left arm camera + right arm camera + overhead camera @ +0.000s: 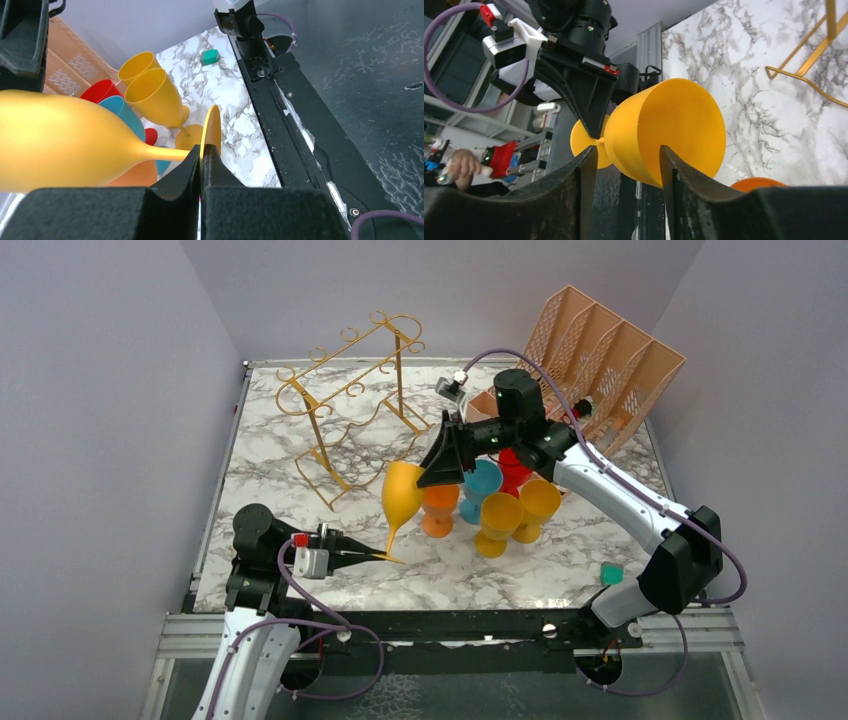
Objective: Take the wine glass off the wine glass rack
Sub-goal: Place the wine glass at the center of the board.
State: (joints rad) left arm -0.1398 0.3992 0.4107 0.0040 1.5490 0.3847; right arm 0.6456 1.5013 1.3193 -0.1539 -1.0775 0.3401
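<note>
Yellow wine glass [402, 495] is clear of the gold rack [340, 390] at far left. The left gripper [375, 556] is clamped on its foot, and the right gripper [626, 152] is half open at the bowl. Likely next: a handover to the right gripper.

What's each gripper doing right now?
Left gripper: closed on the foot of the yellow wine glass.
Right gripper: open, close to the glass's bowl.
</note>
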